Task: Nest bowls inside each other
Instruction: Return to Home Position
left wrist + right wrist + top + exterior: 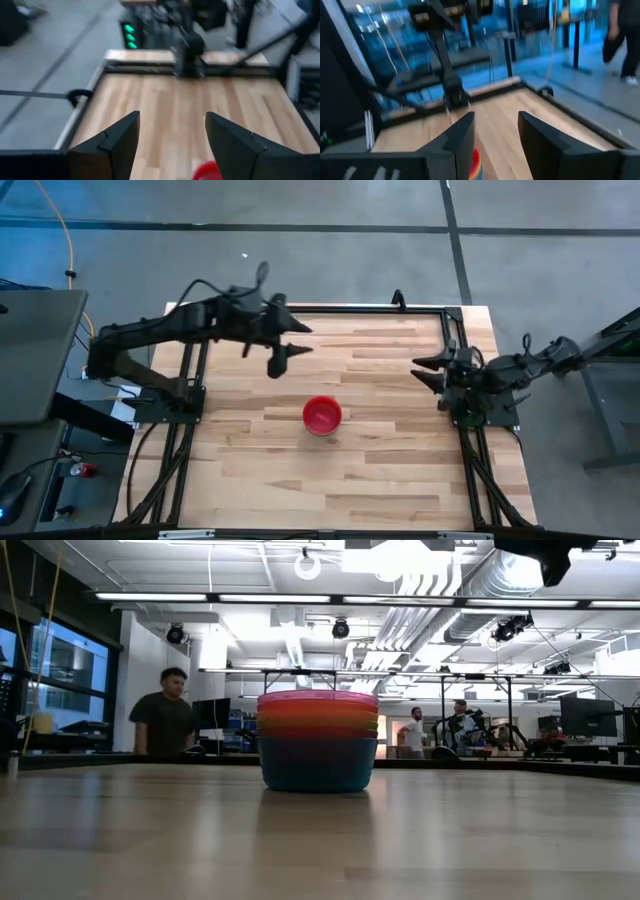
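Observation:
The bowls stand nested in one stack (322,415) at the middle of the table, the bottom bowl's base on the wood. The low view shows the stack (318,740) with a pink rim on top, orange and yellow-green bands under it and a blue bowl at the bottom; a purple bowl does not show. My left gripper (300,340) is open, raised over the table's far left part and apart from the stack. My right gripper (420,368) is open at the table's right side. A sliver of the stack shows in the left wrist view (207,171) and in the right wrist view (476,165).
Bare wood (380,470) lies all around the stack. A black frame (455,340) runs along the table's edges. In the room beyond the table, a person (165,722) stands at the left and others (412,732) are farther back. Part of an arm (548,555) hangs at the low view's top.

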{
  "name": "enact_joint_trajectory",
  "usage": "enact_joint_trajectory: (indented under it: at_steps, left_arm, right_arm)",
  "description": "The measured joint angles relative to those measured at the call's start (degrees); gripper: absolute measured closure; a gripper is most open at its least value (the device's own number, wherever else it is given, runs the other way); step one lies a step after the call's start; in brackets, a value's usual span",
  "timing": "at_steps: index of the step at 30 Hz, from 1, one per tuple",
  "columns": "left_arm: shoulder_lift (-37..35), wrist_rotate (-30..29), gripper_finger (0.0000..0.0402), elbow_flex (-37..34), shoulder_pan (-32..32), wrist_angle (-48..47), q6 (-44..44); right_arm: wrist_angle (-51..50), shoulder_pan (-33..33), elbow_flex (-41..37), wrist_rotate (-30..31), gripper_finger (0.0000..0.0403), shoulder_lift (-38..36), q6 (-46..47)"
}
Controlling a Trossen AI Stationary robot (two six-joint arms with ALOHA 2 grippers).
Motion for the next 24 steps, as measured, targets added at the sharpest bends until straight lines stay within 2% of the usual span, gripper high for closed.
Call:
enact_joint_trajectory:
  at_steps: [4,8,10,13,17,20,24]
  left_arm:
    - [-7.5,-6.8,0.0186,-8.1,0.1,8.4,-2.0]
    - [-14.9,-12.9,0.0186,-16.8,0.1,18.6,-2.3]
    - [-17.9,-15.4,0.0186,-21.0,0.1,23.3,-2.7]
    - [-21.5,-18.2,0.0186,-26.4,0.1,29.8,-4.1]
    - [-23.4,-18.1,0.0186,-31.5,0.1,34.0,-6.6]
    - [-23.4,-14.3,0.0186,-33.4,0.1,34.1,-8.5]
    - [-23.4,-9.1,0.0186,-35.4,0.1,34.1,-10.9]
  right_arm:
    - [9.1,-1.0,-7.1,2.9,0.0259,-4.2,-8.9]
    - [10.7,-3.9,-10.6,9.2,0.0259,-7.2,-13.7]
    - [10.6,-6.5,-11.0,9.6,0.0259,-8.6,-14.4]
    - [10.6,-11.8,-11.0,3.5,0.0259,-11.2,-14.5]
    - [7.5,-19.5,-11.0,-8.2,0.0259,-14.1,-10.5]
    - [1.9,-24.2,-11.0,-17.4,0.0259,-15.2,-5.3]
    - [-3.4,-27.8,-11.0,-25.8,0.0259,-15.4,-1.4]
